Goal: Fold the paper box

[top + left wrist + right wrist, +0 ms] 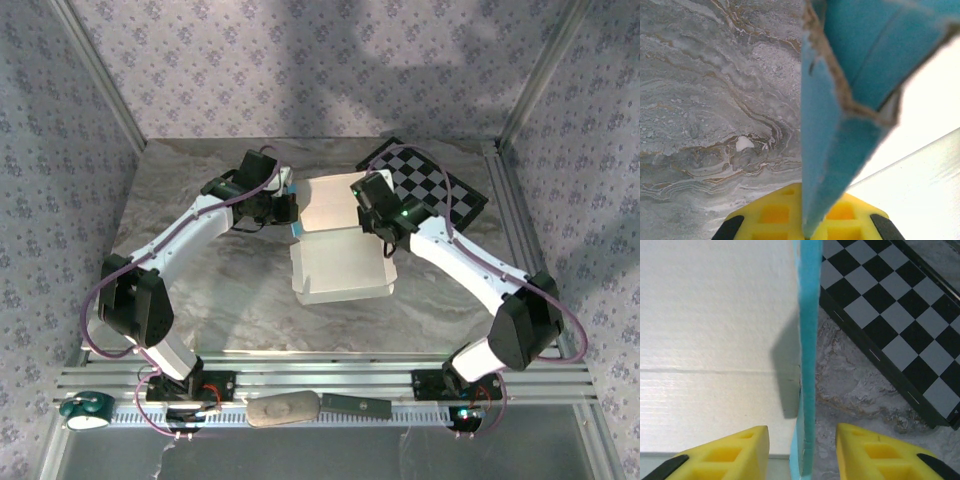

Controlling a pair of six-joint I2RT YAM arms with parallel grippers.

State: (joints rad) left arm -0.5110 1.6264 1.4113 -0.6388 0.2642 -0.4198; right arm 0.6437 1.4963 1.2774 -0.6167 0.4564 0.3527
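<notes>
The left claw [805, 222] is clamped tight on a turquoise flap at the left rim of the paper box [342, 250], pinching the raised card between its yellow pads above the marbled desk [705, 100]. The box lies mid-desk between the two arms, white inside up, its long axis running from near to far. On its right rim a turquoise wall stands upright. The right claw [802, 452] straddles it with its jaws partly parted (a gap shows on each side, so nothing is gripped). The wall runs straight away from that claw, and the checkerboard [890, 305] lies just to the right. I judge the right claw better placed for the next crease.
</notes>
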